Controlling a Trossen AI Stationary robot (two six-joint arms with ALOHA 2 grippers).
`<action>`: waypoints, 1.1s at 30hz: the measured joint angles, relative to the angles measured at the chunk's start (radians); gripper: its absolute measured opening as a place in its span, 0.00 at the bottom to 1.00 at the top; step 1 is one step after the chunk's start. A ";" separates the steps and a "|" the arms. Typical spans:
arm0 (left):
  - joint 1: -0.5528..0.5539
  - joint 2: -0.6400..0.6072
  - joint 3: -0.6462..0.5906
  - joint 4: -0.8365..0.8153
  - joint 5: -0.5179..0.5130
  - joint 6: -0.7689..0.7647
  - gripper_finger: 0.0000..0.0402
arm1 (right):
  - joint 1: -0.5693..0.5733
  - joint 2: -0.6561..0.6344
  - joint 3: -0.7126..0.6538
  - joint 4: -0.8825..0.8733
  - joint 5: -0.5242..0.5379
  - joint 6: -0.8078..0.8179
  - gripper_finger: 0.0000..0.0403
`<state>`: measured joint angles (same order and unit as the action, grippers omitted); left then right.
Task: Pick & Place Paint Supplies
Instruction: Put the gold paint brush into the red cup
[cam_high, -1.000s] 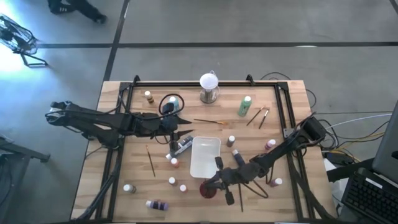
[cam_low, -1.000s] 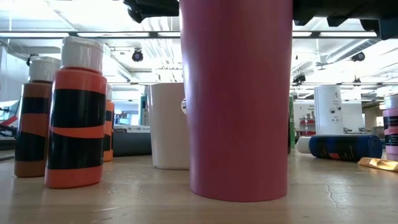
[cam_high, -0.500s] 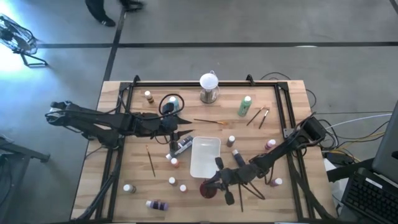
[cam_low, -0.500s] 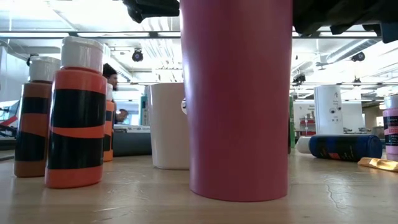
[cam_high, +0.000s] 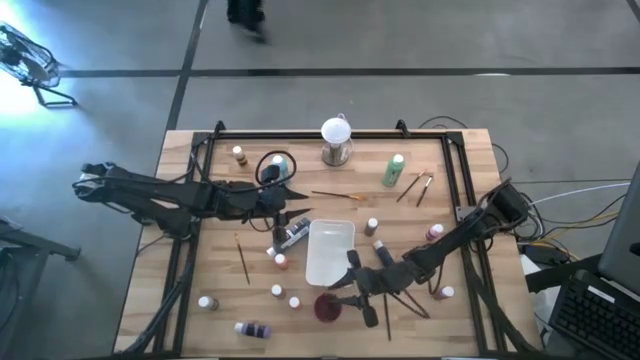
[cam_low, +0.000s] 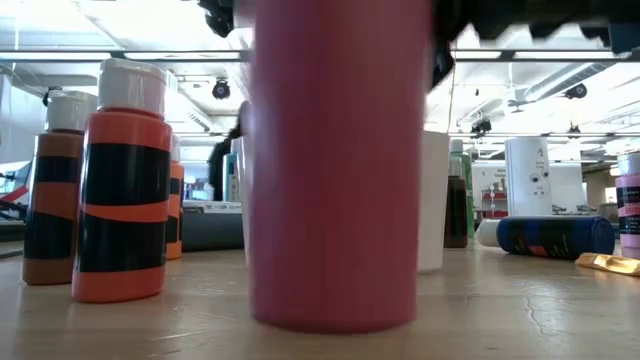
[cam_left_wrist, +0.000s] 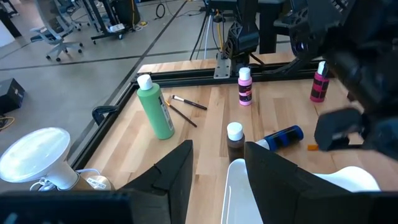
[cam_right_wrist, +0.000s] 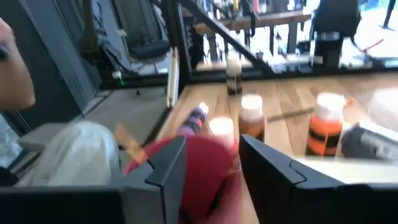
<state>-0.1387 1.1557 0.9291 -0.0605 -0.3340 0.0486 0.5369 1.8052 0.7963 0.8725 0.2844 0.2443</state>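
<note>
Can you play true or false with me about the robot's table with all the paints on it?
1. The green bottle is standing up near the far edge of the table. True.
2. The dark red cup sits inside the white tray. False: it stands on the wood just beside the tray's near end.
3. The right gripper is by the cup. True: it is right next to it.
4. The dark blue bottle is standing upright. False: it lies on its side.
5. Two brushes lie beside the green bottle. True.
</note>
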 joint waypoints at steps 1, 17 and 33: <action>0.000 0.000 0.000 0.000 0.000 0.000 0.38 | 0.000 -0.018 0.000 -0.009 0.000 -0.008 0.39; 0.000 0.000 0.001 -0.064 0.000 0.002 0.38 | 0.002 -0.397 0.000 -0.559 0.009 0.014 0.37; 0.000 0.000 0.001 -0.241 -0.008 -0.061 0.38 | -0.008 -0.677 0.000 -1.256 0.255 0.272 0.29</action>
<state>-0.1387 1.1553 0.9302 -0.3019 -0.3420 -0.0127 0.5289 1.1284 0.7963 -0.3833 0.5394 0.5165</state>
